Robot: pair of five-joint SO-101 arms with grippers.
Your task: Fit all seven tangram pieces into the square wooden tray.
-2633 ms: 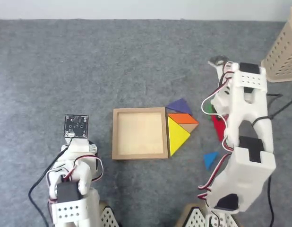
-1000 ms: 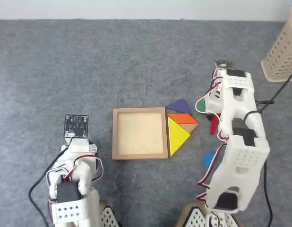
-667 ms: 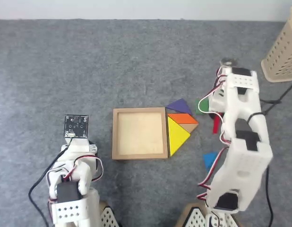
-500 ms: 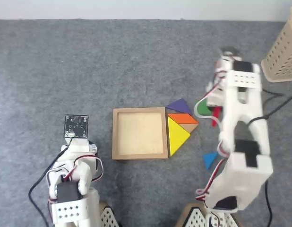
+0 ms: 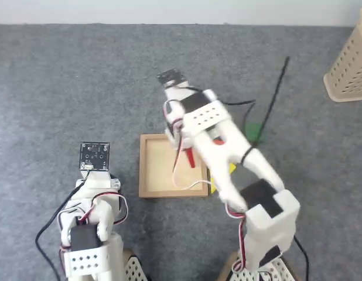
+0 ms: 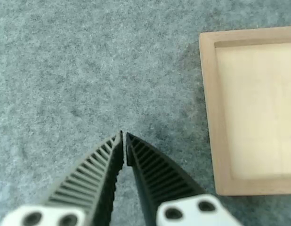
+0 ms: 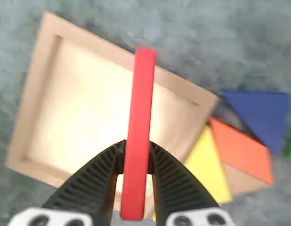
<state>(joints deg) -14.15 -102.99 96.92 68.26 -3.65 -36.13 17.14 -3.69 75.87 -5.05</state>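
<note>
Presently the tray is empty: right gripper grasps the red piece edge-on above it, left gripper clenched on nothing beside it, other pieces unplaced

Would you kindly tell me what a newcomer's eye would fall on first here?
The right pincer, shut on a red piece held on edge above the bare wooden tray, catches the eye first. Just outside the tray lie a yellow piece, an orange piece and a blue piece, clustered together.
</note>
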